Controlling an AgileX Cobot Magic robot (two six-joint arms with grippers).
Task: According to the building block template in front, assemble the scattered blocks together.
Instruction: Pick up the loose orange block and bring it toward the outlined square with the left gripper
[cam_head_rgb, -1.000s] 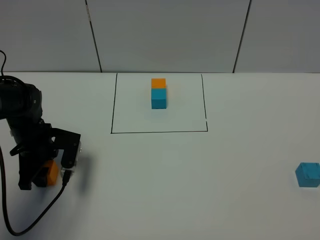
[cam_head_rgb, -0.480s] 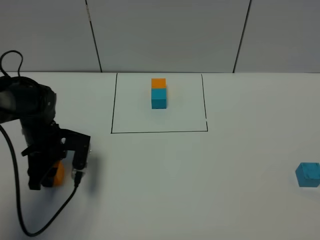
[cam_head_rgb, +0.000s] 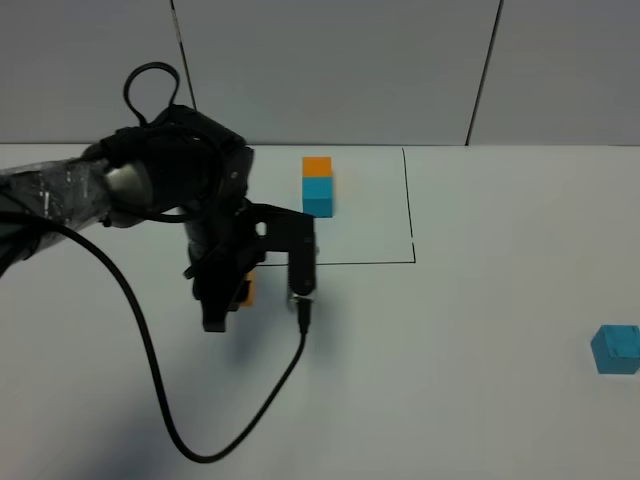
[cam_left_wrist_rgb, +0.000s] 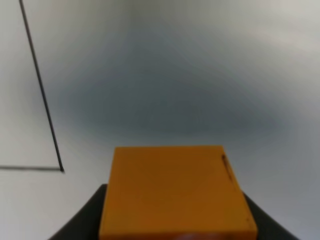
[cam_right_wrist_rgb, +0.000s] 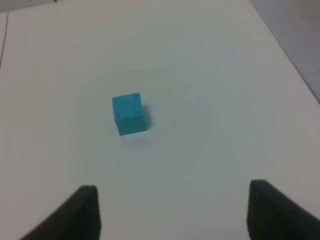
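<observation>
Broadly, the white tabletop (cam_head_rgb: 480, 300) carries everything. On it a thin black drawn rectangle (cam_head_rgb: 410, 200) frames the building block template (cam_head_rgb: 318, 186), a matte orange cube joined to a teal-blue one. The template lies just beyond the left gripper (cam_head_rgb: 235, 295), and one corner of the frame line shows close beside that gripper's fingertips in its wrist view.

The two loose blocks look like small, rigid, matte cubes. I judge them light, stiff and not fragile, with dull faces that should not slip. Their flat sides suit a pinch on two opposite faces, taken squarely and around mid-height so the block cannot twist.

The left gripper's fingers (cam_left_wrist_rgb: 85, 222) are closed tight on the plain orange cube (cam_left_wrist_rgb: 172, 192). They press its two side faces, and its top face fills the space between them. The cube seems to be held off the table, though the gap beneath it cannot be seen.

The right gripper (cam_right_wrist_rgb: 172, 215) stands with its fingers (cam_right_wrist_rgb: 85, 210) spread roughly halfway and nothing between them. The plain teal-blue cube (cam_right_wrist_rgb: 129, 114) sits upright on the table ahead of those fingertips, well apart from them and touching neither. It is far across the table from the left fingers.
</observation>
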